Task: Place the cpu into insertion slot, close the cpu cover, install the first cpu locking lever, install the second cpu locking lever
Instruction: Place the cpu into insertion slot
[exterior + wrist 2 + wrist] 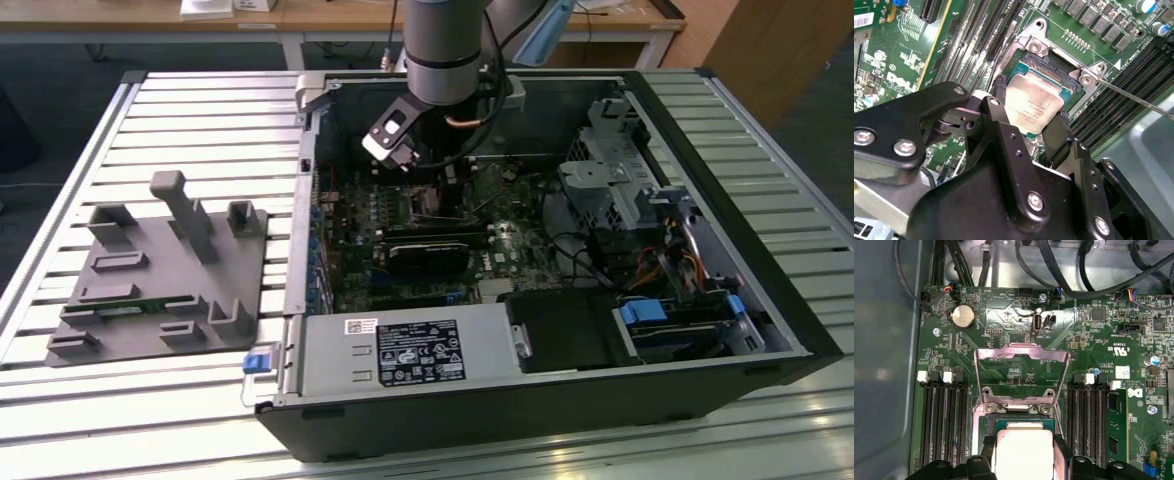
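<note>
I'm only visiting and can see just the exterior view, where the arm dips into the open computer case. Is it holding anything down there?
Observer: Yes. In the second wrist view the gripper is shut on the cpu, a small pale square chip, with one finger on each side of it.
Visitor: Does the socket it goes into have a lid, and is that shut?
Observer: It has one, and it is open. In the first wrist view the cpu cover, a thin metal frame, stands flipped up from the insertion slot.
</note>
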Controlling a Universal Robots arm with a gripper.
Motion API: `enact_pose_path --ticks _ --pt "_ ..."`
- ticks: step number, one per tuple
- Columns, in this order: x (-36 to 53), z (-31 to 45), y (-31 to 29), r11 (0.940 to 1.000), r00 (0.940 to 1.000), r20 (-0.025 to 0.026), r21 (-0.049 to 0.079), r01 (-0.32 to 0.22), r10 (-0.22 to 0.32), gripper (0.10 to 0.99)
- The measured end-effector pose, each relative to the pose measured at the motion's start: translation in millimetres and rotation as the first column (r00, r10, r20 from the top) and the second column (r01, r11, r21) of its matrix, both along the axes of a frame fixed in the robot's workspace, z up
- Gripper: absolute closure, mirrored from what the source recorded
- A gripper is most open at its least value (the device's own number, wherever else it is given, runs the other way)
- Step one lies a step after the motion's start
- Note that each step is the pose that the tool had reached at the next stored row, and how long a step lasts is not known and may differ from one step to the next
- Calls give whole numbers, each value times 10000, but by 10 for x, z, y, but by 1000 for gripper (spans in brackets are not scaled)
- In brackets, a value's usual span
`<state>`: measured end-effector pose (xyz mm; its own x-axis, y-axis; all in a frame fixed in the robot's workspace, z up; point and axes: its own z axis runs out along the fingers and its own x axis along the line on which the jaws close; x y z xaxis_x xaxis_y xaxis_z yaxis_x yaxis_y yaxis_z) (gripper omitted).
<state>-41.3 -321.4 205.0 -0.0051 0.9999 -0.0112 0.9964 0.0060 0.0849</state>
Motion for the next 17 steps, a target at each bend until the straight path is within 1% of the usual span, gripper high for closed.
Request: enact_pose_path --ticks 10,17 --pt "-9 -66 27 10000 10000 1 1 3 -3 549" --pt "-17 -82 31 10000 10000 2 2 10 -10 549"
